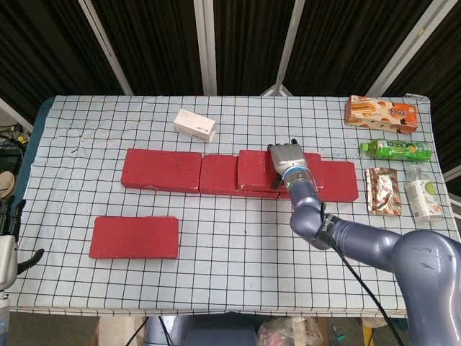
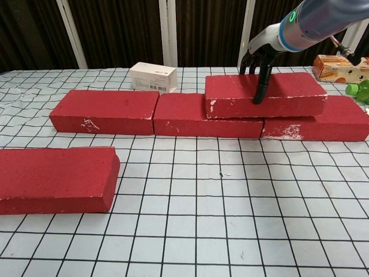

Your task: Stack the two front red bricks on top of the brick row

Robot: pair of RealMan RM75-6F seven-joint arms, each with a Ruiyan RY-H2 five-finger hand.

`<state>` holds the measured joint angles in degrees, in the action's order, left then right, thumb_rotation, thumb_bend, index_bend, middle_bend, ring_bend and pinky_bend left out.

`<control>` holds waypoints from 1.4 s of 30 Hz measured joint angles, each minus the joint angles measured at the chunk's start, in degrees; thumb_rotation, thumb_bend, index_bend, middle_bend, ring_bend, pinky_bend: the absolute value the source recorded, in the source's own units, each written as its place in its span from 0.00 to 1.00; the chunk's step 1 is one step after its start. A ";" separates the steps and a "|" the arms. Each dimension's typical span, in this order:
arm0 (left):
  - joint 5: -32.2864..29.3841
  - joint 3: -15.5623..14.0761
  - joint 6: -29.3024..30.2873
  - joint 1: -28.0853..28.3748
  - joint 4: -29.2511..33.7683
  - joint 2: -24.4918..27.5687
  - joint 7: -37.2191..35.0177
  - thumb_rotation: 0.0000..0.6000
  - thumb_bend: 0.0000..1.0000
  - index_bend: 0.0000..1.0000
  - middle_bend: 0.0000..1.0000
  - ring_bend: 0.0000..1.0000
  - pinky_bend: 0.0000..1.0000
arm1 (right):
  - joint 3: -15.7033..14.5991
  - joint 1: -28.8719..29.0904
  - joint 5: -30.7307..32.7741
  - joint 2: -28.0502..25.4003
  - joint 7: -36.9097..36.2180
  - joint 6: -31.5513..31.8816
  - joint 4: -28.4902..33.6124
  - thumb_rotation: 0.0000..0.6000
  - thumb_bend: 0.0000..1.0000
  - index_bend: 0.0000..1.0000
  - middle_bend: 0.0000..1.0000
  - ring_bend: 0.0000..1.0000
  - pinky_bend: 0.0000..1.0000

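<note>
Three red bricks form a row (image 1: 162, 169) (image 2: 106, 109) across the middle of the table. A further red brick (image 1: 256, 167) (image 2: 288, 86) lies on top of the row, over its middle and right bricks. My right hand (image 1: 288, 156) (image 2: 259, 55) grips this upper brick: its fingers hang behind the far edge and one dark finger (image 2: 260, 86) reaches across the top to the front edge. Another red brick (image 1: 135, 236) (image 2: 52, 176) lies alone at the front left. My left hand (image 1: 7, 252) hangs off the table's left front corner, fingers apart and holding nothing.
A white box (image 1: 194, 125) (image 2: 153, 77) stands behind the row. At the right edge lie an orange box (image 1: 380, 113), a green bottle (image 1: 396, 149), a snack packet (image 1: 382, 190) and a clear bottle (image 1: 423, 193).
</note>
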<state>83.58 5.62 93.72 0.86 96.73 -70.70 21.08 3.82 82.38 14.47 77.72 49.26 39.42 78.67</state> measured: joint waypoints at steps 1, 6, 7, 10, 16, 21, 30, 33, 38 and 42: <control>-0.03 0.00 -0.01 0.00 -0.01 0.00 0.01 1.00 0.00 0.09 0.00 0.00 0.22 | 0.01 0.00 -0.03 0.05 -0.06 -0.03 -0.08 1.00 0.15 0.21 0.23 0.21 0.00; -0.02 -0.02 -0.03 0.02 0.00 0.02 0.01 1.00 0.00 0.09 0.00 0.00 0.22 | -0.18 -0.12 0.01 0.23 -0.21 -0.29 -0.45 1.00 0.15 0.21 0.23 0.21 0.00; 0.02 -0.03 0.00 0.01 0.00 0.02 0.00 1.00 0.00 0.09 0.00 0.00 0.22 | -0.27 -0.17 0.02 0.28 -0.24 -0.38 -0.53 1.00 0.15 0.21 0.23 0.21 0.00; 0.03 -0.06 0.05 -0.01 0.00 0.02 -0.02 1.00 0.00 0.09 0.00 0.00 0.22 | -0.54 -0.28 0.08 0.37 -0.25 -0.68 -0.70 1.00 0.15 0.21 0.23 0.21 0.00; -0.03 -0.07 -0.03 0.02 0.01 0.01 0.06 1.00 0.00 0.09 0.00 0.00 0.22 | -0.93 -0.49 0.13 0.59 -0.46 -1.10 -1.17 1.00 0.15 0.21 0.23 0.21 0.00; 0.00 -0.08 0.03 0.02 -0.06 -0.04 0.09 1.00 0.00 0.09 0.00 0.00 0.22 | -1.21 -0.64 -0.05 0.80 -0.65 -1.24 -1.63 1.00 0.15 0.21 0.23 0.20 0.00; -0.01 -0.10 -0.01 0.07 0.00 -0.12 0.32 1.00 0.00 0.09 0.00 0.00 0.22 | -1.88 -0.29 0.56 0.36 -0.25 -1.52 -0.79 1.00 0.15 0.17 0.10 0.05 0.00; 0.03 -0.10 0.01 0.07 0.03 -0.11 0.28 1.00 0.00 0.09 0.00 0.00 0.22 | -2.19 0.07 1.37 0.08 0.12 -1.69 -0.45 1.00 0.15 0.14 0.06 0.01 0.00; -0.01 -0.08 0.06 0.05 0.01 -0.09 0.21 1.00 0.00 0.09 0.00 0.00 0.22 | -2.35 0.57 2.03 -0.33 0.25 -1.65 0.07 1.00 0.15 0.12 0.02 0.00 0.00; -0.03 -0.07 0.07 0.06 0.00 -0.09 0.22 1.00 0.00 0.09 0.00 0.00 0.22 | -2.47 0.68 2.17 -0.30 0.20 -1.60 0.17 1.00 0.15 0.11 0.00 0.00 0.00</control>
<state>83.55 5.56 93.78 0.92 96.73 -70.79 21.31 1.35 83.06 16.64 77.42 49.46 37.83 78.84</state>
